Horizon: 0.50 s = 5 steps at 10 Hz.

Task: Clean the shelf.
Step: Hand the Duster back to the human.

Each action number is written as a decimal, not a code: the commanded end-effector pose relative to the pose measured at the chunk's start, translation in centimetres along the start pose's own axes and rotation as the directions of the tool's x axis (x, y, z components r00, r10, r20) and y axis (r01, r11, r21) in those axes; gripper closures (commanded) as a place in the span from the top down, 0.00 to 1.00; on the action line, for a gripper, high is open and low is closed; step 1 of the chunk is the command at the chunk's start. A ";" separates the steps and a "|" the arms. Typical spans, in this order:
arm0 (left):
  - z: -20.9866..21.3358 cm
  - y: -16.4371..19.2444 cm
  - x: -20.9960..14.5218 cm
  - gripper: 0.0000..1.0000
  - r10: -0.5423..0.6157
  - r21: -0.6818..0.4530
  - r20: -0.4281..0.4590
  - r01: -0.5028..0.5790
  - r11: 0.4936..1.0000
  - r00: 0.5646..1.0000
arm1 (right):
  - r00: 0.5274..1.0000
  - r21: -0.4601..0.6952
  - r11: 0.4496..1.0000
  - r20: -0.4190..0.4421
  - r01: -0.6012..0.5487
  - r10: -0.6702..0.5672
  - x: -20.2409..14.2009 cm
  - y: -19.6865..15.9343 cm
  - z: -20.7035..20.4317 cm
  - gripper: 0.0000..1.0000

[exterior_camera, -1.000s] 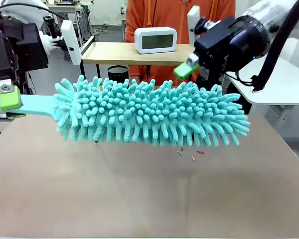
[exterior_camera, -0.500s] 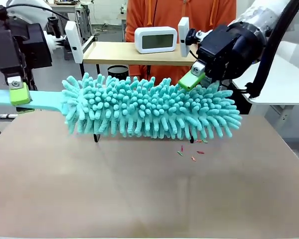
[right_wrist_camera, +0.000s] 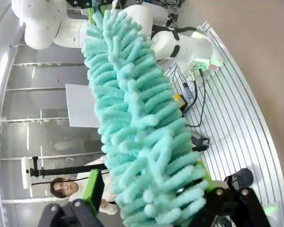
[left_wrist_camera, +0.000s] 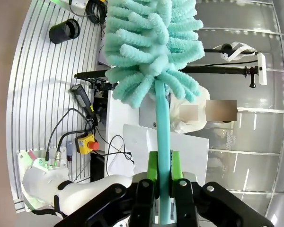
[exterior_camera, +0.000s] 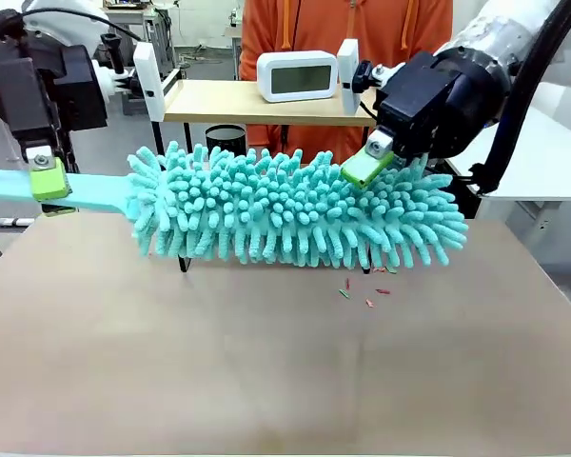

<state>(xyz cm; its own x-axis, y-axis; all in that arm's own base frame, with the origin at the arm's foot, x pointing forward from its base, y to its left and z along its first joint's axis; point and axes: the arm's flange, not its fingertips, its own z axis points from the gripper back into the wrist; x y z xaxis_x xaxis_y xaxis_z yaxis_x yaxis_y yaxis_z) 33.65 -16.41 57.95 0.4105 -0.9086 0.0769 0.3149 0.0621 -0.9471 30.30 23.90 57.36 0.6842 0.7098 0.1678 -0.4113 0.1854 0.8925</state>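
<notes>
A fluffy teal duster (exterior_camera: 295, 209) hangs level above the tan table, in front of the shelf. My left gripper (exterior_camera: 49, 179) is shut on its flat teal handle (left_wrist_camera: 162, 123), also seen with the left gripper (left_wrist_camera: 163, 165) in the left wrist view. At the duster's other end, my right gripper (exterior_camera: 381, 162) straddles the fluffy head (right_wrist_camera: 137, 127); its jaws stand wide, one green pad (right_wrist_camera: 92, 188) on each side. The shelf's top board (exterior_camera: 219, 101) shows behind, with two black legs (exterior_camera: 182, 264) below the duster. Its lower board is hidden.
A white digital clock (exterior_camera: 297, 76) stands on the shelf's top board. A person in an orange top (exterior_camera: 343, 29) stands behind it. Small red and green scraps (exterior_camera: 366, 291) lie on the tan table (exterior_camera: 266, 381). A white table (exterior_camera: 552, 157) stands at the right.
The duster has shifted right and back toward the shelf with my left gripper. My right gripper has come down onto the duster's far end.
</notes>
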 end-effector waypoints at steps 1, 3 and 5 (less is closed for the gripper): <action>0.5 -0.6 0.5 0.12 -0.002 -0.005 -0.002 0.002 1.000 1.000 | 1.000 -0.004 1.000 -0.025 -0.014 0.014 -0.4 -0.1 -0.1 0.40; 0.7 -0.7 0.5 0.12 -0.008 -0.008 -0.001 0.008 1.000 1.000 | 0.999 0.002 1.000 -0.031 -0.016 0.016 -0.5 -0.1 -0.2 0.35; 0.6 -0.8 0.6 0.12 -0.011 -0.006 -0.002 0.011 1.000 1.000 | 1.000 0.006 1.000 -0.026 -0.015 0.015 -0.5 -0.2 -0.2 0.00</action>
<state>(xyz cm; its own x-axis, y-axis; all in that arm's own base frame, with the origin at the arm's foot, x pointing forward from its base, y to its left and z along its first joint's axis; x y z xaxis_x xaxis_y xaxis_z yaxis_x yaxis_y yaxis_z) 33.51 -16.75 58.10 0.4010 -0.9126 0.0798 0.3180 0.0570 -0.9464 30.16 23.86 57.26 0.6767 0.7183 0.1616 -0.4098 0.1850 0.8932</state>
